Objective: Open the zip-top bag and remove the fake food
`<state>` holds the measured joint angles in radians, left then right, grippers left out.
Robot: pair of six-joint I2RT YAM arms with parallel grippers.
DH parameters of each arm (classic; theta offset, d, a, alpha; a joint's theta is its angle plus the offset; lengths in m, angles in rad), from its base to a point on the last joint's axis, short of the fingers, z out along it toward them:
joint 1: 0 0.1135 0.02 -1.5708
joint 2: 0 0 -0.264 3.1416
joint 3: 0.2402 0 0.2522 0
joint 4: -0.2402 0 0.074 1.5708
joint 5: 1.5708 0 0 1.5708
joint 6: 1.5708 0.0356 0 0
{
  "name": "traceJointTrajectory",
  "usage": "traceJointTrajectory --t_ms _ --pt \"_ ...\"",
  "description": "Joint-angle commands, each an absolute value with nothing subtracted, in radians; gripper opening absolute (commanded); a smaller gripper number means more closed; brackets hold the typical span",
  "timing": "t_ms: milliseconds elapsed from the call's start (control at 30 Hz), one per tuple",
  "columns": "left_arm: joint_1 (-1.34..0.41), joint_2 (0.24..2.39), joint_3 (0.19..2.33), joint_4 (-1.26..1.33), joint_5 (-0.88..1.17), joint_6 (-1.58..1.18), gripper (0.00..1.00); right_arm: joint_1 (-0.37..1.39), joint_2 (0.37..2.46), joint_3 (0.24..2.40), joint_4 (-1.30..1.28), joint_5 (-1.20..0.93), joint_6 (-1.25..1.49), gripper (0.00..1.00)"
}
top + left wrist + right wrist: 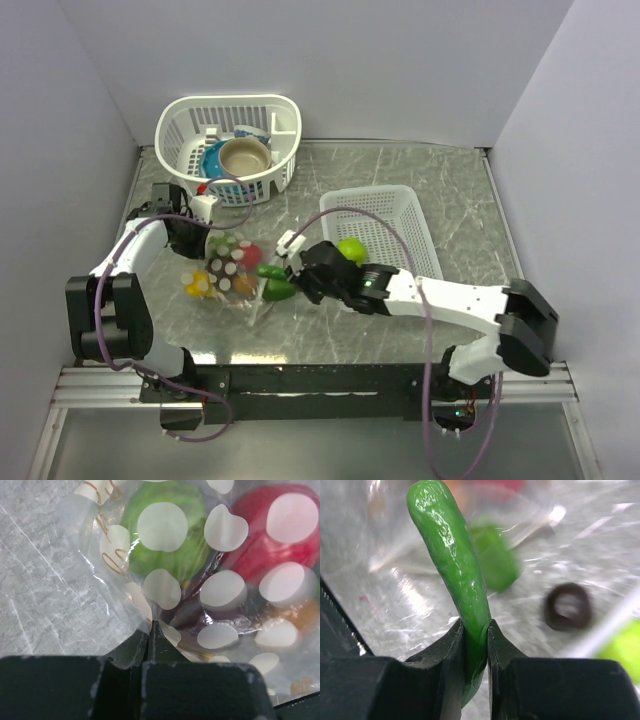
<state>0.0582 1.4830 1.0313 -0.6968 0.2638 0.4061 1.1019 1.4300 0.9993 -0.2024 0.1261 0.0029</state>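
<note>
The zip-top bag (226, 266), clear with white dots, lies left of centre on the table. Red (280, 535), green (170, 540) and dark (186, 614) fake food show through it. My left gripper (150, 630) is shut on a fold of the bag's plastic, and it stands at the bag's far left side (205, 243). My right gripper (476, 632) is shut on a long green fake food piece (455, 565), just right of the bag (290, 278). Another green piece (496, 562) and a dark round piece (567, 606) lie beyond it.
A white mesh tray (405, 225) at centre right holds a lime-green piece (351, 249). At the back left stands a white basket (180, 130) with a bowl (245, 155). Walls close in the table on the left, right and rear.
</note>
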Motion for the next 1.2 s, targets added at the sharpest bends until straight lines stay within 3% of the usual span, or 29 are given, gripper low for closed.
traceJointTrajectory --t_ms 0,300,433,500,600,800,967,1167 --pt "0.054 1.482 1.052 -0.687 0.265 0.425 0.01 1.031 1.323 0.937 -0.267 0.293 0.064 0.00" --pt "0.054 1.474 1.040 -0.686 0.270 0.429 0.01 0.695 1.350 0.923 -0.328 0.754 0.386 0.00" --pt "0.054 1.467 1.031 -0.681 0.270 0.431 0.01 0.673 1.413 1.006 -0.374 0.773 0.411 0.89" --pt "0.054 1.465 1.028 -0.678 0.268 0.433 0.01 0.695 1.405 1.032 -0.379 0.755 0.393 1.00" --pt "0.054 1.463 1.020 -0.673 0.267 0.433 0.01 0.785 1.378 1.086 -0.342 0.724 0.306 1.00" --pt "0.054 1.462 1.020 -0.676 0.267 0.434 0.01 1.031 1.387 1.132 -0.210 0.332 0.019 1.00" --pt "0.054 1.456 1.019 -0.678 0.267 0.431 0.01 1.035 1.561 1.184 -0.264 0.033 -0.028 1.00" --pt "0.054 1.453 1.019 -0.680 0.268 0.433 0.01 1.037 1.742 1.198 -0.210 -0.054 -0.015 1.00"
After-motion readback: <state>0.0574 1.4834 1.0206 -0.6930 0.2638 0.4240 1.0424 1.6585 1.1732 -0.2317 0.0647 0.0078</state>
